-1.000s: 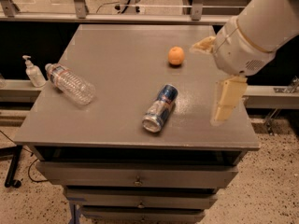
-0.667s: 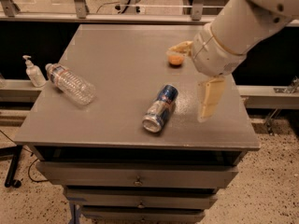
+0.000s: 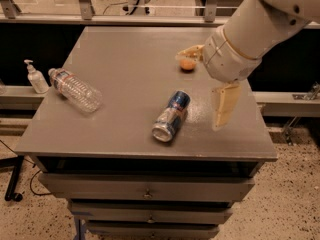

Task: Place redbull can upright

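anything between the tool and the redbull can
No, just bare tabletop between the lying redbull can and the tool hanging beside it, as the camera view shows.

I have the gripper (image 3: 197, 93) over the right side of the table (image 3: 125, 44), which is plain matte grey. Its fingers (image 3: 225, 106) are pale cream-yellow and the arm (image 3: 245, 34) behind them is off-white. Just left of the gripper, the redbull can (image 3: 171, 116) shows blue and silver with a small red mark. At its far finger sits an orange ball (image 3: 188, 64). Well to the left lies a clear water bottle (image 3: 75, 90) with a pale label.
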Robot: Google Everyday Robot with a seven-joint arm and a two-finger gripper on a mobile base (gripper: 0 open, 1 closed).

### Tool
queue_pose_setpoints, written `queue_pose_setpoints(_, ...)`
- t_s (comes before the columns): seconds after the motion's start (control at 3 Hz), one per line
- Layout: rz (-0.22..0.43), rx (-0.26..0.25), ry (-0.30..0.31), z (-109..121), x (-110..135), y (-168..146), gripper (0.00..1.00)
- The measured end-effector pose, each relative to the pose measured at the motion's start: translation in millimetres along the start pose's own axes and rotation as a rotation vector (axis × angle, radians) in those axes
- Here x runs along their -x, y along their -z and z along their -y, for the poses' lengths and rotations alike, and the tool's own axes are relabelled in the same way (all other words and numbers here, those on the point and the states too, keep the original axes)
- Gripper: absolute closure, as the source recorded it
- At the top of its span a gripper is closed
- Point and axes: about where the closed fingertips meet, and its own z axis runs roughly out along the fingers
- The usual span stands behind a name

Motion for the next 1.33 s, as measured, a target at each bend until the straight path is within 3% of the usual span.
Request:
queue_pose_setpoints(0.33, 0.001, 0.010, 0.030, -2, -1, 2, 0.00)
queue_pose_setpoints(0.67, -0.072, 0.065, 0.187, -2, 15, -2, 0.00)
queue_pose_setpoints(1.0, -0.198, 0.133, 0.374, 4, 19, -11, 0.00)
queue_pose_setpoints(1.33, -0.271, 0.165, 0.536, 19, 15, -24, 0.00)
